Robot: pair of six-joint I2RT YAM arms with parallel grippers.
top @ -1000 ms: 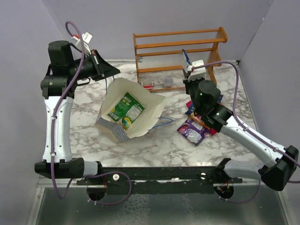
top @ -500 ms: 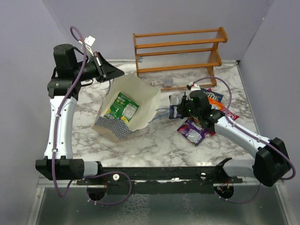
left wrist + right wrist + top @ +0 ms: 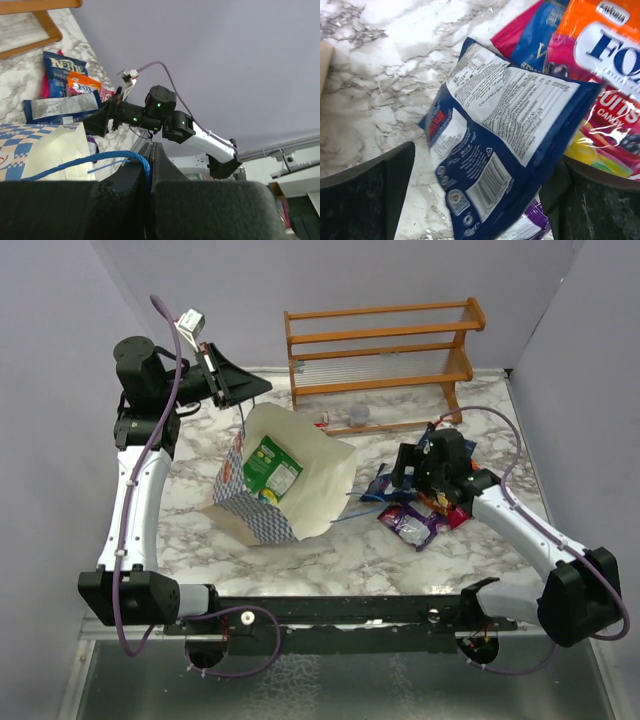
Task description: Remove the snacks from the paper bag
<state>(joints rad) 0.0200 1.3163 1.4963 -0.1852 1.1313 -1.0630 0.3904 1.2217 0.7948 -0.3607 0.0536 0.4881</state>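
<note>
The left gripper [image 3: 151, 147], clamped on the cord [image 3: 90, 160], holds the paper bag [image 3: 315, 478] open; the right gripper [image 3: 470, 192], wide above the blue packet [image 3: 495, 135], should enter squarely for the blue packet.

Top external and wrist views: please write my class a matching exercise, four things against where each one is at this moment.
1 green-yellow packet
2 dark blue packet
3 blue cord handle
4 wooden rack

A pinched in the shut left gripper
B at the table's far side
C inside the paper bag
D within the open right gripper

Pairs: 1-C, 2-D, 3-A, 4-B
</note>
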